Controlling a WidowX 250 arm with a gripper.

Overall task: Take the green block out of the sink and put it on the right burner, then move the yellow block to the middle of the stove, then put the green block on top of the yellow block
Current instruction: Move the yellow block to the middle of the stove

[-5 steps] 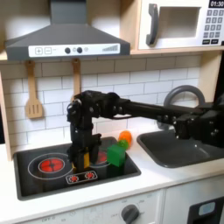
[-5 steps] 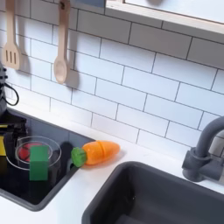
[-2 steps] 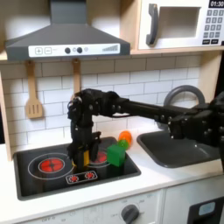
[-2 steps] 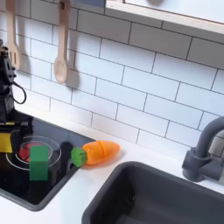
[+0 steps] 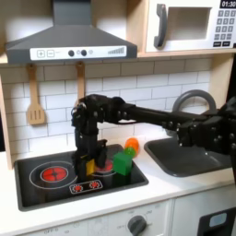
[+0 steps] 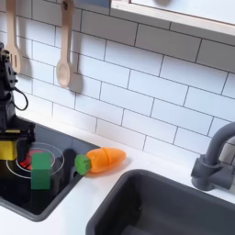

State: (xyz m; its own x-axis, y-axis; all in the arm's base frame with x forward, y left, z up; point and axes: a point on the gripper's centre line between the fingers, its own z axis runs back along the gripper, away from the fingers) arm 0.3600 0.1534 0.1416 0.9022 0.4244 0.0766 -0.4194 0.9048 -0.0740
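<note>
The green block (image 5: 121,162) (image 6: 40,171) stands on the stove's (image 5: 37,190) (image 6: 29,198) right burner in the first exterior view, out of the dark grey sink (image 5: 189,159) (image 6: 174,207). My gripper (image 5: 86,167) (image 6: 5,147) points down over the middle of the stove, between the two red rings, just left of the green block in both exterior views. It is opening around the yellow block (image 5: 89,169) (image 6: 8,151), which sits low at the stove surface. I cannot tell whether the block touches the stove.
An orange-and-green toy (image 5: 132,145) (image 6: 100,161) carrot lies on the counter between stove and sink. The curved faucet (image 5: 189,98) (image 6: 217,156) stands behind the sink. Wooden utensils (image 5: 35,97) (image 6: 63,57) hang on the tiled wall.
The gripper has shifted slightly toward the green block with the yellow block in it; in the second exterior view the yellow block has come further in from the left edge.
</note>
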